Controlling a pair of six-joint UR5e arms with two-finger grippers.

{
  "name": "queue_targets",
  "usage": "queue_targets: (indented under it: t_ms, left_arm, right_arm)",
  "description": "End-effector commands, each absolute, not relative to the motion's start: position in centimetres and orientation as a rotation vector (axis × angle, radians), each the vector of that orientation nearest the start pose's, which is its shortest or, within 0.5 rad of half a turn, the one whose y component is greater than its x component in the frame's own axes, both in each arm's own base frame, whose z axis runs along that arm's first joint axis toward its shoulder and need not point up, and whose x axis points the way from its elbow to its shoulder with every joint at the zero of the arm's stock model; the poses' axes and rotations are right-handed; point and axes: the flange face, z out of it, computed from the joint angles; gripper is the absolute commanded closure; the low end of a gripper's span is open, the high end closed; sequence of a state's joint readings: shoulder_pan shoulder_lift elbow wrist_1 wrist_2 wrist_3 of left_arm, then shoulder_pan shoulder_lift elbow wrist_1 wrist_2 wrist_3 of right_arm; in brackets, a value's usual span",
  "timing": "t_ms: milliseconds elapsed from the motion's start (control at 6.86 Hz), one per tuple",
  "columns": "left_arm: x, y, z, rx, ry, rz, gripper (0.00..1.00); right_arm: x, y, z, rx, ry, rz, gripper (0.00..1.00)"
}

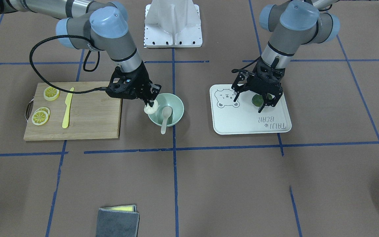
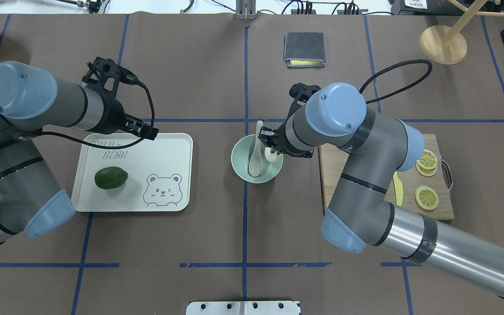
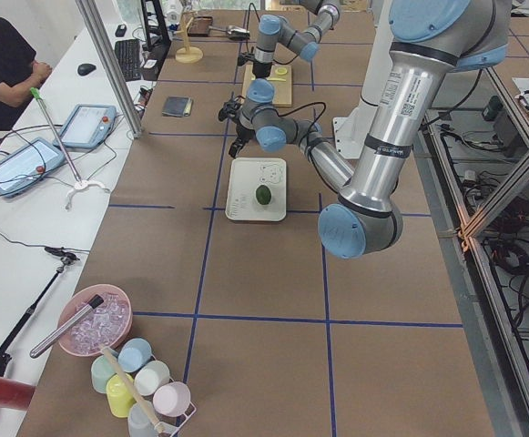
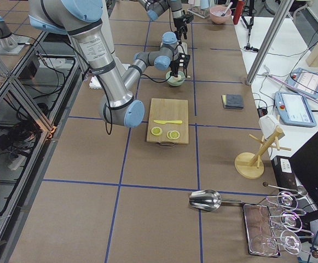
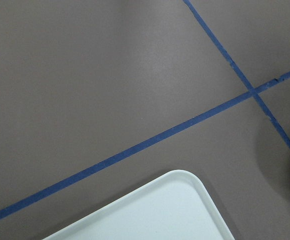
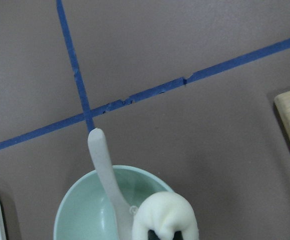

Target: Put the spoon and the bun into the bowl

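Right pincer (image 1: 150, 100) gripped the bun (image 1: 151, 107) over the bowl (image 1: 177, 114).
The bun hung just inside the rim, beside the spoon (image 1: 165, 120), whose head lay in the bowl with its handle projecting past the rim. Left pincer (image 1: 254, 101) stood wide above the tray (image 2: 164, 148).

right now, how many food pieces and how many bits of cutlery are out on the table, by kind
lemon slices: 3
avocado: 1
bun: 1
spoon: 1
knife: 1
total: 7
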State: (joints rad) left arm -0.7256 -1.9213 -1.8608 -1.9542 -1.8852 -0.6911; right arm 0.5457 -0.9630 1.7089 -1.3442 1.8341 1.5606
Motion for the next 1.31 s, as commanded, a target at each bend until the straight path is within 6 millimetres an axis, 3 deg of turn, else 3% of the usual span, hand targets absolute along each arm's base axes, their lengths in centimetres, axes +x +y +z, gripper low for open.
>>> queue_targets:
  t_ms: [0, 146, 292, 1021, 1167]
  left_arm:
    - [37.4, -47.0, 29.2, 0.534, 0.913, 0.301, 0.08]
    - [37.5, -47.1, 29.4, 0.532, 0.911, 0.301, 0.06]
    - [37.4, -47.0, 29.5, 0.530, 0.910, 0.300, 0.06]
    - [37.4, -47.0, 30.1, 0.523, 0.902, 0.298, 0.05]
    - [37.0, -46.7, 31.6, 0.513, 0.880, 0.314, 0.05]
  right_arm:
    - [-52.8, -42.8, 20.7, 0.018, -1.013, 0.357, 1.00]
    - [-52.9, -42.8, 20.7, 0.017, -1.013, 0.360, 0.79]
    - [-53.1, -42.8, 21.0, 0.009, -1.009, 0.369, 0.01]
    - [-52.8, -42.8, 20.4, 0.000, -1.024, 0.389, 0.00]
    - [-51.0, -43.3, 20.3, 0.011, -1.038, 0.390, 0.00]
